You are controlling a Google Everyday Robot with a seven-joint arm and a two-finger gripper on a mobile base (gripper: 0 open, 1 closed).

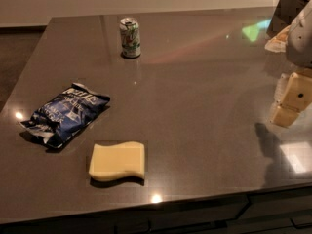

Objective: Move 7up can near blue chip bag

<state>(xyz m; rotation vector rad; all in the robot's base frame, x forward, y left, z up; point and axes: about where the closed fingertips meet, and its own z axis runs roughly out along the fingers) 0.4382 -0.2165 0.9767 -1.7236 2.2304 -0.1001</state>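
One gripper is hanging at the right edge of the view, low over the dark grey counter. It is showing as cream-coloured blocks under a pale arm segment. Whether it is spread or pressed together, I cannot tell from this angle. Its shadow is falling on the counter just below it and slightly to the left. A dark box is sitting behind it at the far right corner, with something pale lying beside it that is too unclear to name.

Moving outward across a wide stretch of bare surface, a pale yellow sponge is lying flat near the front edge, left of centre. Just beyond it, up and to the left, the blue chip bag is lying crinkled on its back, its white lettering facing up. Bag and sponge are near each other but not touching.

Farther back, the 7up can is standing upright near the back edge of the counter, its silver top catching light. It is standing well apart from the blue chip bag, with open counter between them, and well apart from the gripper too.
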